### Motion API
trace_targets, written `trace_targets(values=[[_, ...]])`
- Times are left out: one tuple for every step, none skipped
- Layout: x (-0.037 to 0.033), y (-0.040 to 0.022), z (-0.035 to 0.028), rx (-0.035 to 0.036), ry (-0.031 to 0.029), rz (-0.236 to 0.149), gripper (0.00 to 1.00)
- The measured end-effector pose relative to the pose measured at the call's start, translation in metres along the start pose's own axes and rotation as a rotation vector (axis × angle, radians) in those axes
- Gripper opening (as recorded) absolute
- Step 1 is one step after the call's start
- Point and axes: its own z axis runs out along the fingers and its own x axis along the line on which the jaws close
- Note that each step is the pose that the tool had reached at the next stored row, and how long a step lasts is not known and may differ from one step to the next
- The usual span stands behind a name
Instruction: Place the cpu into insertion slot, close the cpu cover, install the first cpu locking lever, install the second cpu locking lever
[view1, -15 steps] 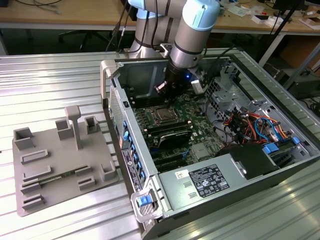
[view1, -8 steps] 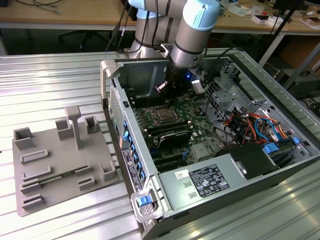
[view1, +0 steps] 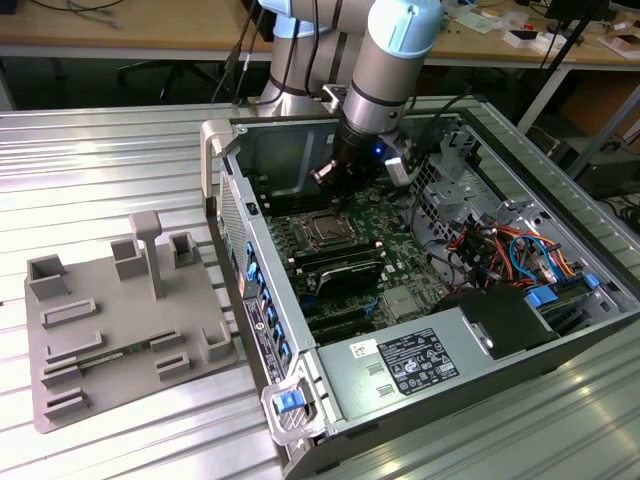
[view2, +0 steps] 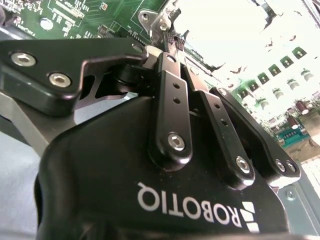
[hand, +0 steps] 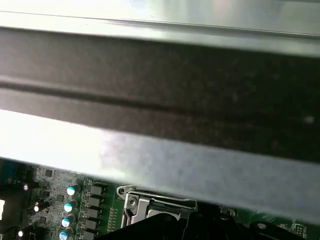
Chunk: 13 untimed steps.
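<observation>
The cpu (view1: 327, 229) lies flat in the insertion slot (view1: 309, 241) on the green motherboard (view1: 400, 262), inside the open computer case (view1: 590, 325), with its grey metal top facing up. The silver cpu cover (view1: 327, 215) lies flat around it, its edges running square with the board's long black memory slots (view1: 345, 270). In the second wrist view, the claw (view2: 172, 36) has its fingertips (view2: 175, 39) pressed together just beside a silver corner of the socket frame; whether they pinch anything cannot be told. In the exterior view, the claw (view1: 333, 180) hangs right above the socket's far edge. A white-and-black label with print too small to make out sits on the grey power supply (view1: 410, 370). Toward the exterior view's left, a grey parts tray (view1: 110, 330) rests on the ribbed metal worktop (view1: 80, 160).
</observation>
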Motion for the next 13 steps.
trace_targets(values=[[0.0, 0.0, -0.0009, 0.0, 0.0, 0.0, 0.11], [0.0002, 0.0001, -0.0012, -0.0001, -0.0003, 0.0, 0.11], [0.0009, 0.0002, -0.0013, 0.0, -0.001, 0.0, 0.11], [0.0027, 0.0004, -0.0014, 0.0002, -0.0016, 0.0, 0.11], [0.0051, 0.0008, -0.0014, 0.0002, -0.0032, 0.0, 0.11], [0.0075, 0.0012, -0.0014, 0.0001, -0.0047, 0.0, 0.11], [0.0107, 0.0017, -0.0014, -0.0001, -0.0066, 0.0, 0.11], [0.0131, 0.0021, -0.0014, -0.0002, -0.0079, 0.0, 0.11], [0.0158, 0.0025, -0.0014, -0.0003, -0.0094, 0.0, 0.11], [0.0211, 0.0033, -0.0014, -0.0007, -0.0119, 0.0, 0.11], [0.0238, 0.0038, -0.0014, -0.0011, -0.0131, 0.0, 0.11], [0.0265, 0.0042, -0.0014, -0.0018, -0.0143, 0.0, 0.11], [0.0289, 0.0045, -0.0017, -0.0029, -0.0156, 0.0, 0.11]])
